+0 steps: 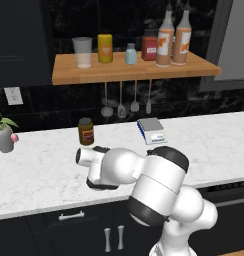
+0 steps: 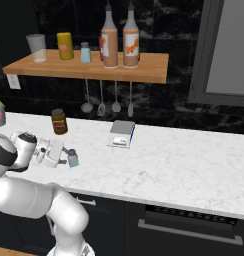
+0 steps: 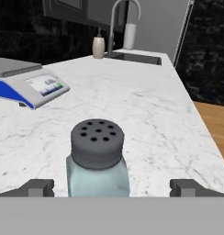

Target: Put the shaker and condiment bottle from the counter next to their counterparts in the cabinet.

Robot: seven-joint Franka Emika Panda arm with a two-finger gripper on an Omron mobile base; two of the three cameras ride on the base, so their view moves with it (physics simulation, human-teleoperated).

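Robot body: appearance check
We note a glossy white arm [image 1: 159, 185] of rounded segments, black bands at joints, small dark finger tips [image 3: 38, 187].

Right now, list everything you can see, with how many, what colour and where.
shaker: one, pale blue, grey cap, on the counter between the open fingers.
shelf shaker: one, pale blue, on the cabinet.
condiment bottles: two, orange-brown, standing together at the shelf's right end.
glass: one, clear, shelf's left end.
canister: one, yellow, beside the glass.
red container: one, behind the bottles.
jar: one, brown, dark lid, on the counter.
scale: one, blue and white, on the counter.
utensils: four, grey, hanging under the shelf.
plant: one, green, counter's left.
hand: one, open, around the shaker.
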